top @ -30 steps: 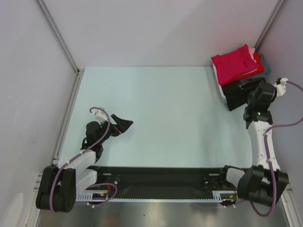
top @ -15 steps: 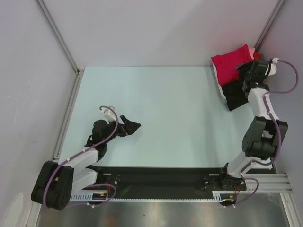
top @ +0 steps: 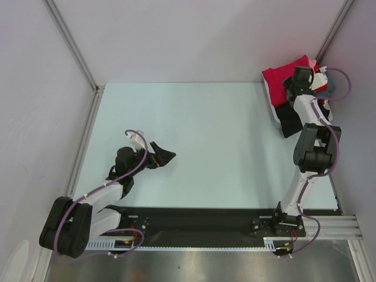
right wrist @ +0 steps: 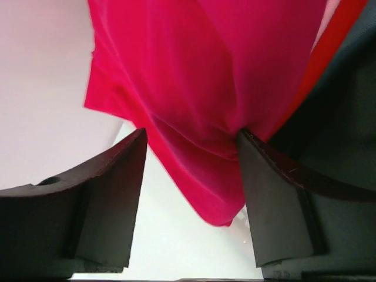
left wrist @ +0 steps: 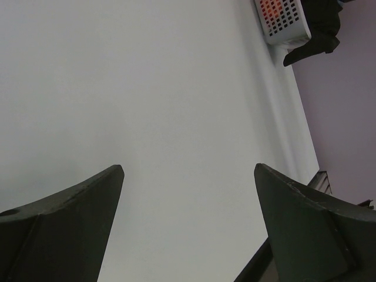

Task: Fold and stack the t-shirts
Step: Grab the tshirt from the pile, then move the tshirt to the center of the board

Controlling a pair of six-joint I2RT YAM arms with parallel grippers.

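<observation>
The t-shirts lie piled in a white basket (top: 271, 101) at the back right. The crimson-magenta t-shirt (top: 280, 78) is on top, over the black t-shirt (top: 288, 120), with slivers of red (top: 321, 71), light pink (top: 312, 62) and grey-teal (top: 332, 88). My right gripper (top: 295, 82) is over the pile. In the right wrist view it (right wrist: 191, 155) is open, with a hanging fold of the crimson-magenta t-shirt (right wrist: 205, 88) between the jaws and touching the right finger. My left gripper (top: 164, 157) is open and empty, low over the table at the left (left wrist: 188, 170).
The pale table (top: 205, 129) is walled by grey panels at the back and both sides. A black rail (top: 200, 220) runs along the near edge between the arm bases. The basket (left wrist: 282, 20) with black cloth (left wrist: 320, 32) shows far off in the left wrist view.
My right arm has reached from beside the black t-shirt down and back onto the pile, its open jaws now around the crimson-magenta fold. My left gripper has shifted slightly right.
</observation>
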